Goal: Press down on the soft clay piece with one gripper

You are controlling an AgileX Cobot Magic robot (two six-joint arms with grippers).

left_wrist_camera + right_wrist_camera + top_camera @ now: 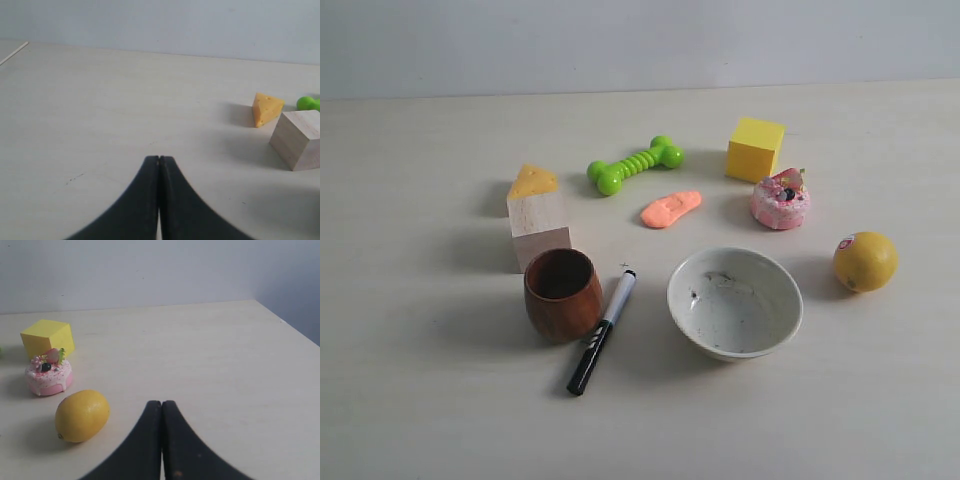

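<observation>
Worktop [420,400]: pale wood grain, plain grey wall behind.
White bowl [735,302]: in front of the clay.
Left pincer [159,159]: clenched, empty, over bare worktop.
Right pincer [161,402]: clenched, empty, near the lemon [82,415].
Green bone toy [635,164]: just behind the clay.
Soft clay piece [671,209]: lying flat between bone toy and bowl, left of the pink cake [780,200].

no readable text or numbers, red sticker [845,243] on the lemon [867,262] too small to read
</observation>
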